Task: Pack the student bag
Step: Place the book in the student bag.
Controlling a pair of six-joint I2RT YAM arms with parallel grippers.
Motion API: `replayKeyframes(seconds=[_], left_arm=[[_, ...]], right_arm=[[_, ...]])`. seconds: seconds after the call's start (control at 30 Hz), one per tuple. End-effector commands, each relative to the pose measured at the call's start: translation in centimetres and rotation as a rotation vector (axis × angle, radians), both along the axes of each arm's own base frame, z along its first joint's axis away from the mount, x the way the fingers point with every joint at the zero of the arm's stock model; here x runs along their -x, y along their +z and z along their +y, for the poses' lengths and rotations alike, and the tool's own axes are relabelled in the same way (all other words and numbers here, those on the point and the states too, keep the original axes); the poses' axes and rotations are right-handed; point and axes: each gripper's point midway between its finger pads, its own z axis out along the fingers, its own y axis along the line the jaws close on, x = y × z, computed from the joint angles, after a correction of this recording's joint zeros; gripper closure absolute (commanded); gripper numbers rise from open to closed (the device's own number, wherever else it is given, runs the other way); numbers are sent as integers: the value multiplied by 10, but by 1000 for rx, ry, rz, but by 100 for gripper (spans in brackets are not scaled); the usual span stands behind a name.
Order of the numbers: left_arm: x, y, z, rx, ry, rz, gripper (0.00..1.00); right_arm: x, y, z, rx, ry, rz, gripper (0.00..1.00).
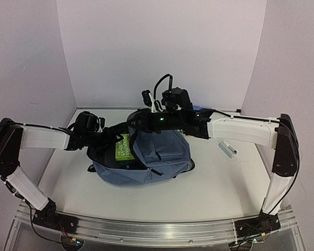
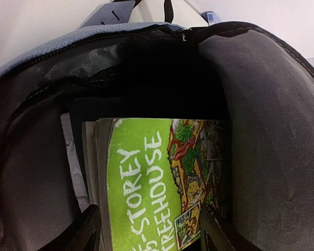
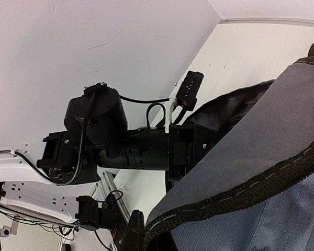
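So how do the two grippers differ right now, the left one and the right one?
The left gripper stands open; the right gripper is shut. The left one points into the bag, its fingers either side of the green book lying inside; the right one pinches the bag's rim, holding the mouth up. Both are at the bag's opening.

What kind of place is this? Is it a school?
Probably a robot test booth, not a school: plain white walls, robot arms bolted to a metal rail, one backpack on a white table.
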Motion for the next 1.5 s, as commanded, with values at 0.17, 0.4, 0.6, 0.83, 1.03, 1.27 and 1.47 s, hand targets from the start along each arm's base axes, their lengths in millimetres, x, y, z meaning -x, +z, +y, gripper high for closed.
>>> replayKeyframes(seconds=[0.17, 0.4, 0.6, 0.83, 1.03, 1.27, 1.47], left_arm=[[6, -1, -7, -39, -52, -15, 46], [1, -9, -34, -37, -111, -1, 61], [2, -2, -66, -49, -179, -46, 64], [8, 4, -32, -175, -79, -62, 52], [16, 4, 1, -262, -3, -65, 35], [18, -11, 17, -238, 31, -18, 29], [11, -13, -9, -175, -58, -9, 31]], right_arm=[[-1, 31, -4, -72, -31, -79, 100], [-1, 33, -10, -70, -47, -87, 100], [-1, 33, -16, -64, -67, -95, 100], [0, 30, -19, -55, -73, -94, 100], [1, 23, -19, -46, -69, -83, 100], [2, 24, -20, -49, -66, -82, 100], [2, 24, -20, -48, -66, -79, 100]])
